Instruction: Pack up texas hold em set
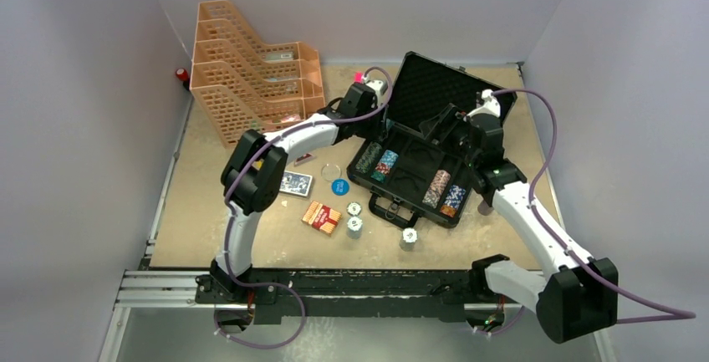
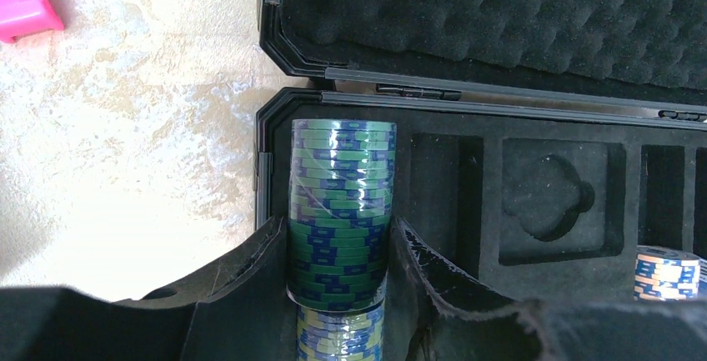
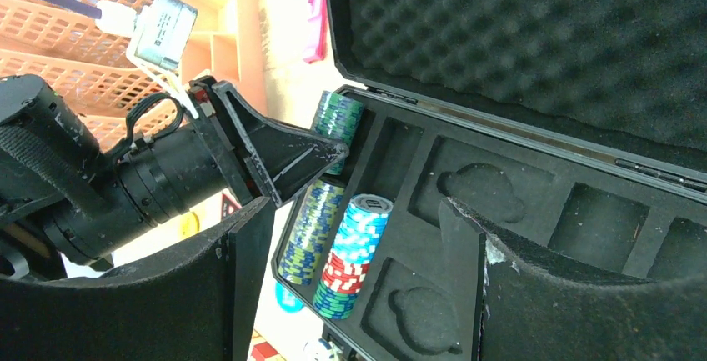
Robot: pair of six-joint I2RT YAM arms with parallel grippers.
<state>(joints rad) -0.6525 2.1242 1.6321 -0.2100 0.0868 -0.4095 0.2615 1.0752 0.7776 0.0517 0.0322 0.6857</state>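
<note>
The black foam-lined case (image 1: 418, 216) lies open mid-table, lid up. My left gripper (image 1: 374, 132) is at its far left corner, shut on a wrapped green-and-blue chip stack (image 2: 342, 177) lying in the leftmost slot, end to end with a paler chip stack (image 2: 338, 336). The right wrist view shows that gripper (image 3: 321, 148) on the green stack (image 3: 336, 115). My right gripper (image 3: 358, 269) hangs open and empty over the case's middle (image 1: 441, 126). More chip stacks (image 1: 385, 165) (image 1: 445, 193) fill other slots.
On the table in front of the case lie a blue card deck (image 1: 296, 184), a red deck (image 1: 321, 216), a blue disc (image 1: 339, 186) and three small white pieces (image 1: 355, 226). Orange trays (image 1: 251, 78) stand at back left. A pink item (image 2: 25, 2) lies beside the lid.
</note>
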